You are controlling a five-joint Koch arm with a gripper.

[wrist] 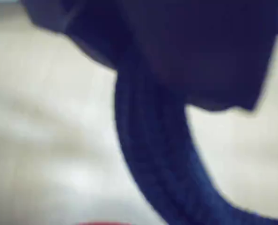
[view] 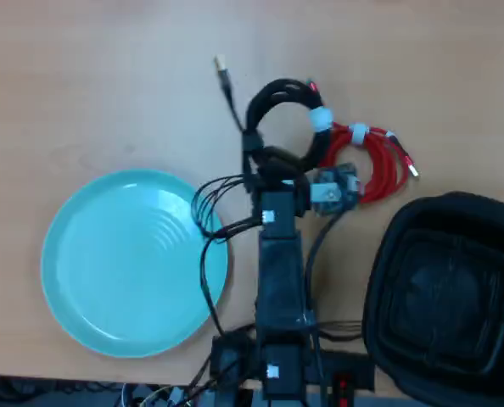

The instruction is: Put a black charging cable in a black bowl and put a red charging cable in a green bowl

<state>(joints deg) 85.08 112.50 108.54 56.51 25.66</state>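
Claw (view: pixel 273 161) is closed, it holds the black charging cable (view: pixel 279 97) in the upper centre; it should avoid the nearby red charging cable (view: pixel 379 165)

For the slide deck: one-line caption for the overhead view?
Koch arm holds up black charging cable beside red charging cable; green bowl and black bowl both empty.

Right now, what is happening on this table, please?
The arm's gripper holds the black charging cable, which is lifted off the table near the red charging cable. The wrist view is blurred. Both the green bowl and the black bowl hold no cable.
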